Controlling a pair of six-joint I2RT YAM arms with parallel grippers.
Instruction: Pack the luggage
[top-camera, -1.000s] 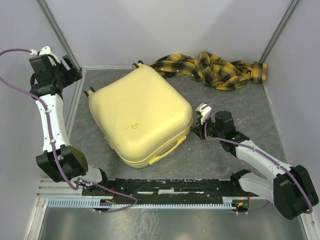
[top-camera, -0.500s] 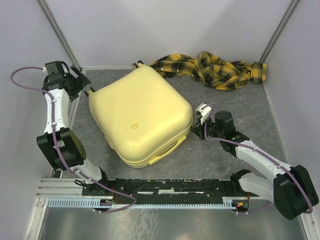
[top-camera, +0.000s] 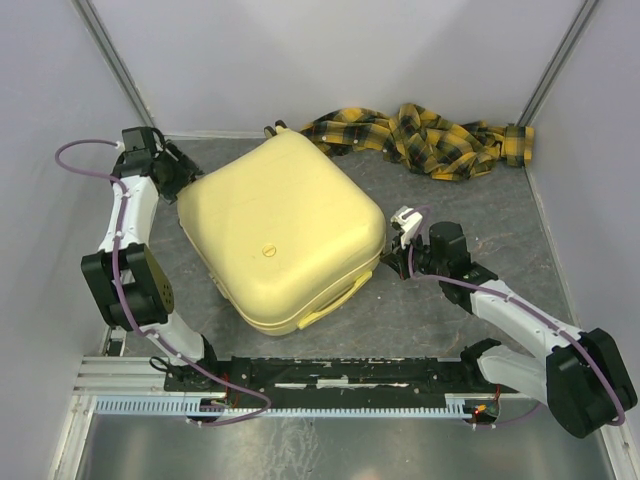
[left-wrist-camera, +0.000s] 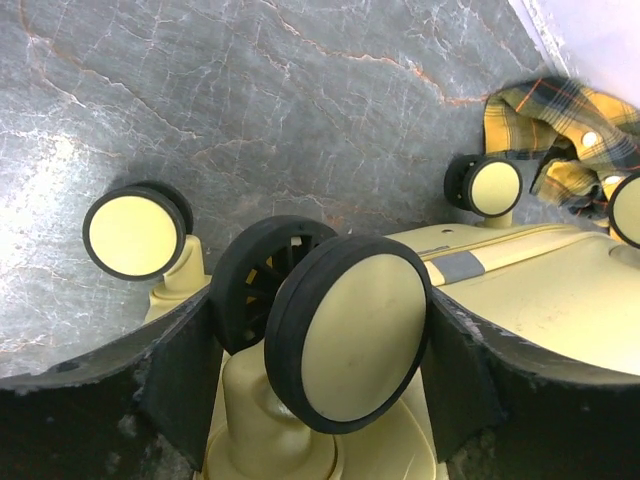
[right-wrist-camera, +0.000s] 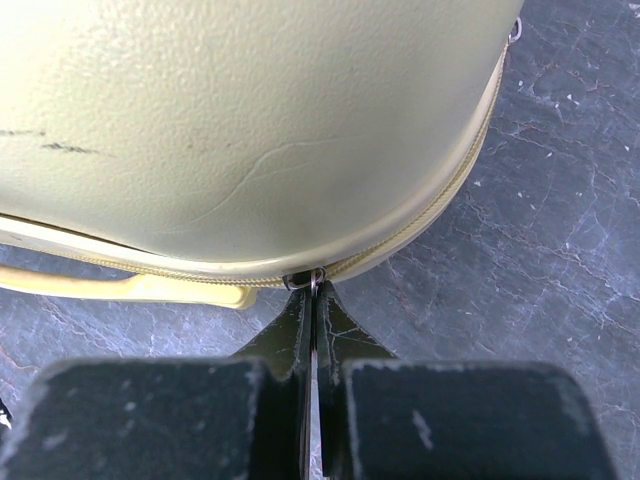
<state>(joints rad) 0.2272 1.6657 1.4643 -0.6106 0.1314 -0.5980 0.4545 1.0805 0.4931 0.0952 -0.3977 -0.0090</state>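
The left end effector (top-camera: 177, 171), swung in from the wall, is straddling 1 wheel (left-wrist-camera: 350, 340) of the closed luggage (top-camera: 280, 230) on the counter (top-camera: 450, 210), jaws wide — the right end effector (right-wrist-camera: 315, 300) is pinching its zipper pull (right-wrist-camera: 314, 282), probably readying unzipping.

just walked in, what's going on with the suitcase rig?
Both arms are at the closed yellow luggage. The right gripper is shut on the zipper pull at the near-right seam. The left gripper is open around a wheel at the far-left corner. The plaid cloth lies behind it, unpacked.
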